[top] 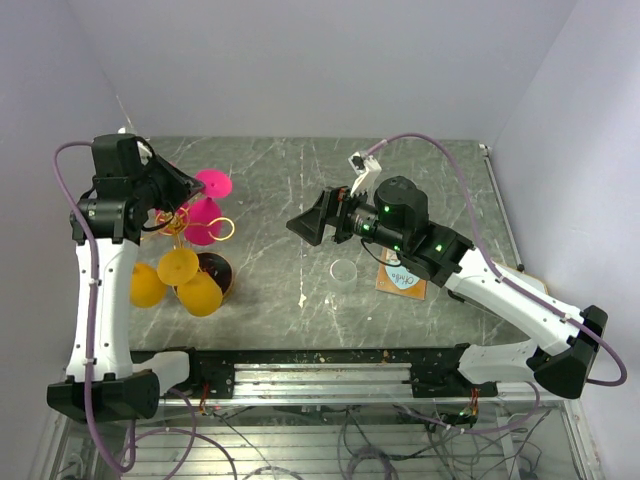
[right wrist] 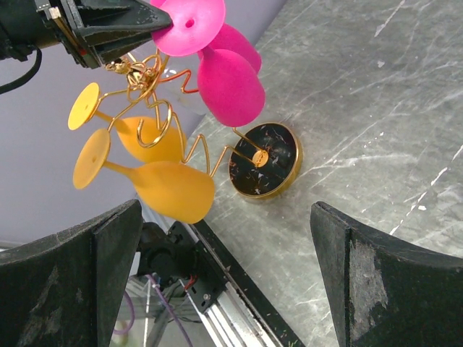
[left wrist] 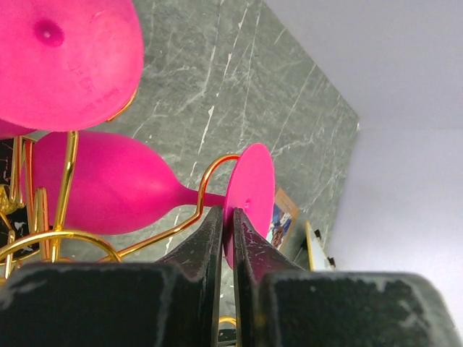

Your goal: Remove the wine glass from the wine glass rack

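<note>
The gold wire wine glass rack stands at the left on its round disc base. Two pink and two yellow glasses hang on it. My left gripper is shut on the flat foot of one pink wine glass, whose stem lies in a gold loop arm. The same grip shows in the top view and in the right wrist view. My right gripper is open and empty, above the table's middle and facing the rack.
The second pink glass hangs close beside the held one. The yellow glasses hang low at the rack's front. A clear round cup and a printed card lie under the right arm. A metal rail runs along the front edge.
</note>
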You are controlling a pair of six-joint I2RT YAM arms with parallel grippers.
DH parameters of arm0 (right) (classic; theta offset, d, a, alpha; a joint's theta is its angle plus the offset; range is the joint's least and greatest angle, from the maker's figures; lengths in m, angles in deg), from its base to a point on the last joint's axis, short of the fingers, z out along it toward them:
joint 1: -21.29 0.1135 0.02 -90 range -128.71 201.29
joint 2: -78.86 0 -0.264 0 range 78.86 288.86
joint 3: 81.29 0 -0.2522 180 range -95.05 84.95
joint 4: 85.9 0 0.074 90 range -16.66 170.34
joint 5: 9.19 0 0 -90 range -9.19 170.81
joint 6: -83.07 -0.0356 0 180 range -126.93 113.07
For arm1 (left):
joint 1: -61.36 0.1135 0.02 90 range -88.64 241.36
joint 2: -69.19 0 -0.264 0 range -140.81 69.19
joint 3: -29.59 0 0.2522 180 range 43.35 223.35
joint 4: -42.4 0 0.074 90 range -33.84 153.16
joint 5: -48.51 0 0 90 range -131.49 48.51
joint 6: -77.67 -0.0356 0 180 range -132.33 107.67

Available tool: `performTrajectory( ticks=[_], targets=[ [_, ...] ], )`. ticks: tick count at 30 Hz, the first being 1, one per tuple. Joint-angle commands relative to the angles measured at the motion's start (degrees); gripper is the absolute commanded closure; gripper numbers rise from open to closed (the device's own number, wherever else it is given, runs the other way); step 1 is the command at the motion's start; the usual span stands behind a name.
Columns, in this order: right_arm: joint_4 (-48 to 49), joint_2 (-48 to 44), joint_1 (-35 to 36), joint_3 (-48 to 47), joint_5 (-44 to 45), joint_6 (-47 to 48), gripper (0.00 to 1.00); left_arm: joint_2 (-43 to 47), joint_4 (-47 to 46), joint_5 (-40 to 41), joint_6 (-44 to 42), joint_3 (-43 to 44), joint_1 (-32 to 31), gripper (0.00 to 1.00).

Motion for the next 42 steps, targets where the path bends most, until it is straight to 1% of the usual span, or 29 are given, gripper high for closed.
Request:
performTrajectory(
  ticks=[1,4,7,12,17,22,29,32,36,39,42],
  targets=[
    [0.0,-0.2,-0.3,-2.1,0.6,0.2,0.0,2.0,2.3,3.4,4.2,0.7,1.7,0.93],
    [0.0,0.0,-0.3,-2.1,0.6,0.3,0.0,2.9,6.1,6.4,7.4,1.8,1.8,0.93],
    [0.1,0.1,-0.3,-2.1,0.4,0.2,0.0,5.0,4.7,5.5,10.4,0.4,1.9,0.93],
    [-0.1,0.1,-0.3,-2.1,0.2,-0.1,0.0,7.8,4.4,6.4,13.9,-1.1,1.9,0.93],
    [-0.4,-0.4,-0.3,-1.9,0.6,0.0,0.0,8.9,2.6,0.4,15.3,-3.5,1.9,0.93],
    [-0.5,-0.1,-0.3,-1.9,0.5,0.2,0.0,11.5,-4.4,-7.2,16.3,-6.5,1.9,0.93],
    [1.1,0.9,-0.3,-1.6,-0.7,-0.6,0.0,12.6,-10.4,-16.1,16.3,-8.6,1.9,0.93],
    [2.4,1.3,-0.3,-1.5,-1.5,-1.7,0.0,12.9,-16.0,-22.3,18.7,-11.0,1.9,0.93],
    [7.5,-0.1,-0.6,2.0,-1.9,-6.8,0.0,14.8,-28.5,-29.4,25.9,-15.2,1.8,0.93],
    [18.4,-4.0,-1.5,9.8,-1.4,-13.3,0.0,15.7,-35.8,-32.6,30.6,-16.2,1.9,0.93],
    [28.2,-6.6,-3.5,17.5,-3.2,-19.2,0.0,16.4,-47.1,-36.2,38.1,-18.7,1.9,0.93]
  ],
)
